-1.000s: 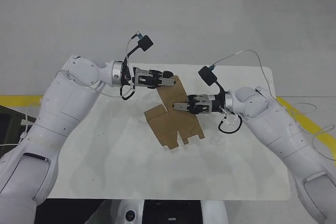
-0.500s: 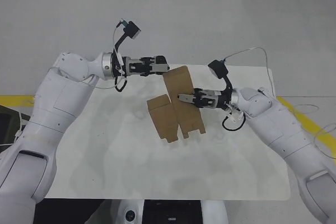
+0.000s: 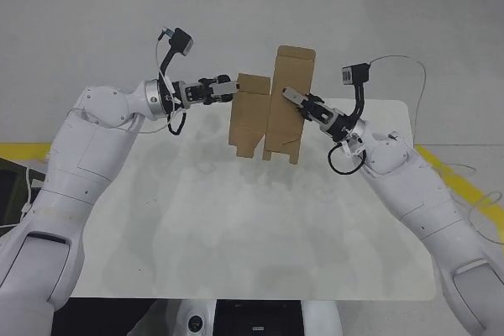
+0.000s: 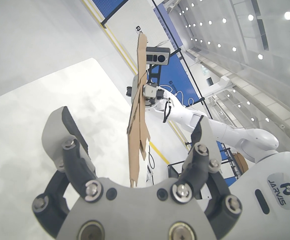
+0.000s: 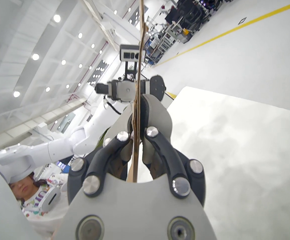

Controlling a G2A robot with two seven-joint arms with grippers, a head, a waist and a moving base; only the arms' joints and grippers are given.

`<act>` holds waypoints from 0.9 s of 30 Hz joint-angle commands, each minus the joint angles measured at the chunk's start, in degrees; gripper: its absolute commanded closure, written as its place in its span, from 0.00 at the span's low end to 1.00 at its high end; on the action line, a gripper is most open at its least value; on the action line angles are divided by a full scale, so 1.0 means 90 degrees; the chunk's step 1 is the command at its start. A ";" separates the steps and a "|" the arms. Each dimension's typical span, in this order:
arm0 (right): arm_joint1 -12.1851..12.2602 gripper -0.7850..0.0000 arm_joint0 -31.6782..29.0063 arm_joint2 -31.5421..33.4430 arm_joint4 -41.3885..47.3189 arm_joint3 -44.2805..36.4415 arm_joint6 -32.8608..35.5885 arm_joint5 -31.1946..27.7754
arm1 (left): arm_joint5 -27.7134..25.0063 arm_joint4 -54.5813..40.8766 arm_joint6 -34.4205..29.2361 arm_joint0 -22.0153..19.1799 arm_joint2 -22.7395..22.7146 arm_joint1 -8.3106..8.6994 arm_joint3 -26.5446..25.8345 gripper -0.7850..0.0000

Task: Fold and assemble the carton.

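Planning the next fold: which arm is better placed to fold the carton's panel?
Probably left: the left gripper is open at the carton's edge; the right gripper is shut on it, holding it aloft.

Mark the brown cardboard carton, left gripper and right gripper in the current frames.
brown cardboard carton (image 3: 277,126), top view, lower part of its larger panel.
left gripper (image 4: 133,118), left wrist view, midway between open fingertips.
right gripper (image 5: 138,106), right wrist view, midway between fingertips clamping the carton.

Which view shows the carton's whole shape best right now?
The top view: the carton faces that camera, with both panels and the bottom flaps visible. Both wrist views see it edge-on: a thin strip clamped in the right hand, and a strip between the open fingers of the left hand.
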 commanded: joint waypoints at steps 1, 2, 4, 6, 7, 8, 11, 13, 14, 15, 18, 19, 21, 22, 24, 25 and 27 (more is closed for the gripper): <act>-0.0017 1.00 -0.0093 0.0071 0.0034 -0.0108 -0.0151 0.0116 | 0.0108 0.0029 0.0046 0.0093 0.0008 -0.0004 -0.0017 0.00; -0.0028 1.00 -0.0143 0.0102 0.0076 -0.0167 -0.0192 0.0153 | 0.0147 0.0050 0.0068 0.0123 0.0009 -0.0006 -0.0027 0.00; -0.0047 1.00 -0.0224 0.0157 0.0136 -0.0248 -0.0218 0.0216 | 0.0192 0.0077 0.0094 0.0180 0.0005 -0.0010 -0.0044 0.00; -0.0067 1.00 -0.0294 0.0216 0.0175 -0.0297 -0.0261 0.0272 | 0.0254 0.0035 0.0086 0.0227 -0.0014 -0.0014 -0.0063 0.00; -0.0080 1.00 -0.0328 0.0244 0.0191 -0.0319 -0.0304 0.0307 | 0.0289 -0.0012 0.0084 0.0256 -0.0034 -0.0014 -0.0061 0.00; -0.0094 1.00 -0.0363 0.0275 0.0215 -0.0335 -0.0363 0.0328 | 0.0335 -0.0054 0.0076 0.0284 -0.0052 -0.0014 -0.0059 0.00; -0.0145 1.00 -0.0473 0.0353 0.0297 -0.0371 -0.0582 0.0372 | 0.0489 -0.0206 0.0014 0.0378 -0.0105 -0.0011 -0.0068 0.00; -0.0178 1.00 -0.0517 0.0388 0.0234 -0.0366 -0.0683 0.0407 | 0.0593 -0.0346 -0.0024 0.0449 -0.0141 -0.0014 -0.0074 0.00; -0.0197 1.00 -0.0552 0.0403 0.0230 -0.0367 -0.0756 0.0427 | 0.0647 -0.0410 -0.0050 0.0478 -0.0155 -0.0016 -0.0078 0.00; -0.0214 1.00 -0.0579 0.0414 0.0202 -0.0360 -0.0804 0.0453 | 0.0698 -0.0488 -0.0077 0.0508 -0.0166 -0.0020 -0.0089 0.00; -0.0260 1.00 -0.0622 0.0457 0.0071 -0.0331 -0.0888 0.0515 | 0.0822 -0.0698 -0.0191 0.0574 -0.0186 -0.0038 -0.0158 0.00; -0.0273 1.00 -0.0625 0.0476 0.0022 -0.0327 -0.0902 0.0536 | 0.0860 -0.0753 -0.0219 0.0593 -0.0195 -0.0043 -0.0181 0.00; -0.0299 1.00 -0.0632 0.0518 -0.0047 -0.0327 -0.0918 0.0566 | 0.0941 -0.0861 -0.0268 0.0629 -0.0219 -0.0051 -0.0238 0.02; -0.0311 1.00 -0.0634 0.0540 -0.0068 -0.0328 -0.0918 0.0579 | 0.0964 -0.0873 -0.0288 0.0639 -0.0234 -0.0052 -0.0264 0.07; -0.0335 1.00 -0.0638 0.0586 -0.0111 -0.0326 -0.0914 0.0601 | 0.0981 -0.0856 -0.0293 0.0666 -0.0252 -0.0055 -0.0322 0.20; -0.0347 1.00 -0.0642 0.0607 -0.0125 -0.0333 -0.0909 0.0598 | 0.0965 -0.0846 -0.0310 0.0685 -0.0251 -0.0060 -0.0354 0.27; -0.0374 1.00 -0.0657 0.0641 -0.0142 -0.0336 -0.0898 0.0593 | 0.0988 -0.0856 -0.0319 0.0710 -0.0248 -0.0072 -0.0365 0.47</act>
